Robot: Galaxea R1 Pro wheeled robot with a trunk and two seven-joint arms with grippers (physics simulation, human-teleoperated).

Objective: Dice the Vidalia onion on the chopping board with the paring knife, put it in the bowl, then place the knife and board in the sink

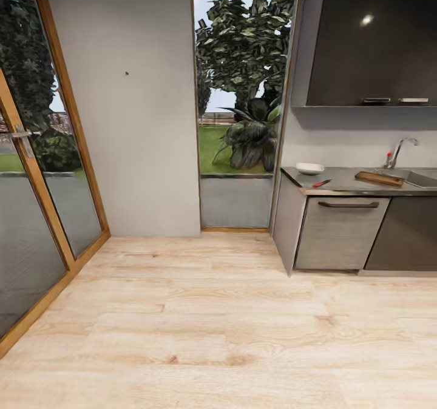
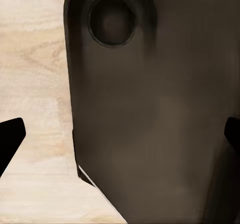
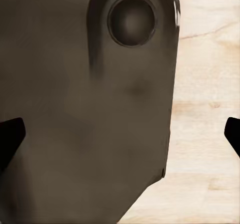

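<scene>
A simulated kitchen seen from the robot's head camera, looking down across a wide stretch of light wood-plank floor (image 1: 200,324). The task's things all lie far off at about two o'clock, on a grey countertop (image 1: 346,181) above grey lower cabinets. From its near end running away toward three o'clock: a shallow white bowl (image 1: 310,168), then the paring knife (image 1: 321,183) with its red handle near the front edge, then the dark brown chopping board (image 1: 379,178), its long axis running along the counter. Beyond the board sits the sink (image 1: 423,179) with a curved chrome tap (image 1: 400,149) behind it. The onion cannot be made out; presumably it lies down in the basin.

In each wrist view, dark fingertips sit at opposite edges of the picture, so both the left gripper (image 2: 120,144) and the right gripper (image 3: 120,139) stand spread apart and hold nothing. A dark part of the robot's body and bare floor lie beneath them.

Judging from this, the robot must drive forward and turn right, and since the sink lies off to the right, the right arm would likely come nearer it
</scene>
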